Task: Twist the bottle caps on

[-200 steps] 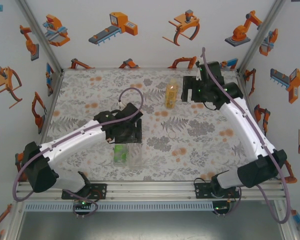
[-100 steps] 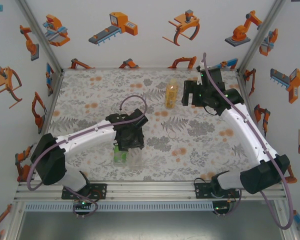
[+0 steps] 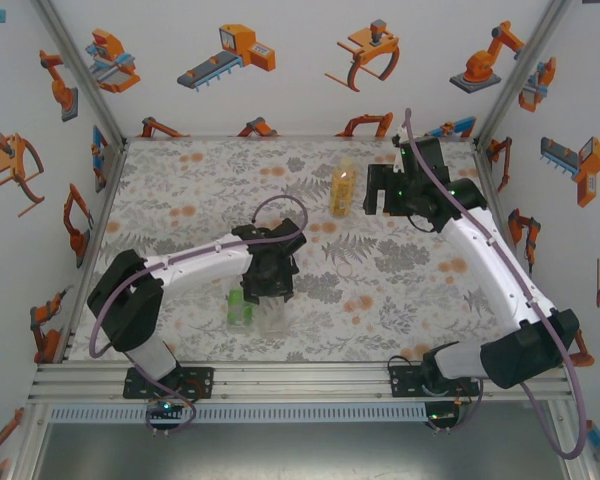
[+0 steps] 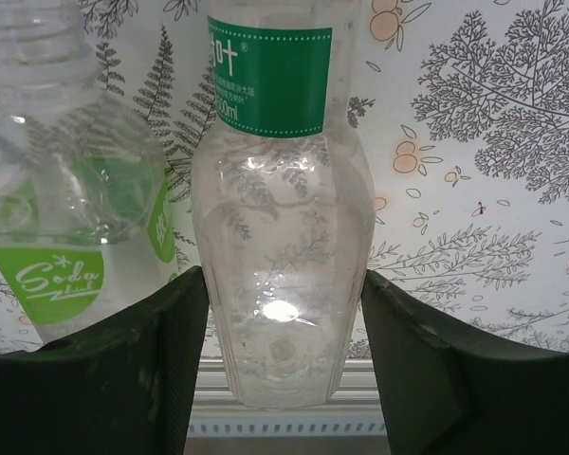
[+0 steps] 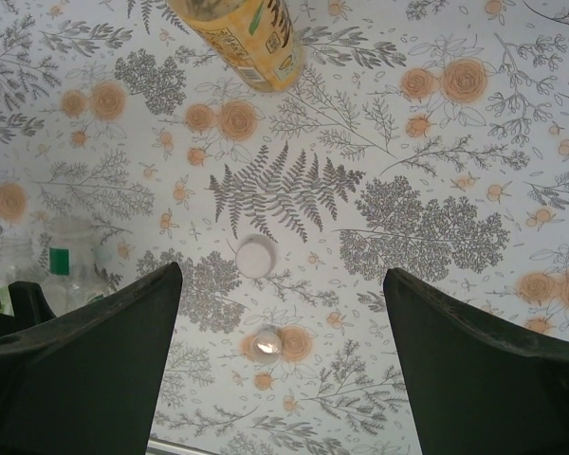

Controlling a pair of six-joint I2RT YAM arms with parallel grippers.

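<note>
The left gripper clamps the sides of the lying clear bottle at near centre, while the right gripper, open and empty, hovers far right with 2 caps nearer the table's near edge than its jaws.

Green-tinted bottle reads "Soda"; clear bottle "00ml".

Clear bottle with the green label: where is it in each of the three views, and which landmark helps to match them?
Top external: the clear bottle lies below centre, towards the table's near edge.
Left wrist: it is at the centre, large.
Right wrist: it is at the left edge, small and faint.
Shared landmark: the flowered table cover.
</note>
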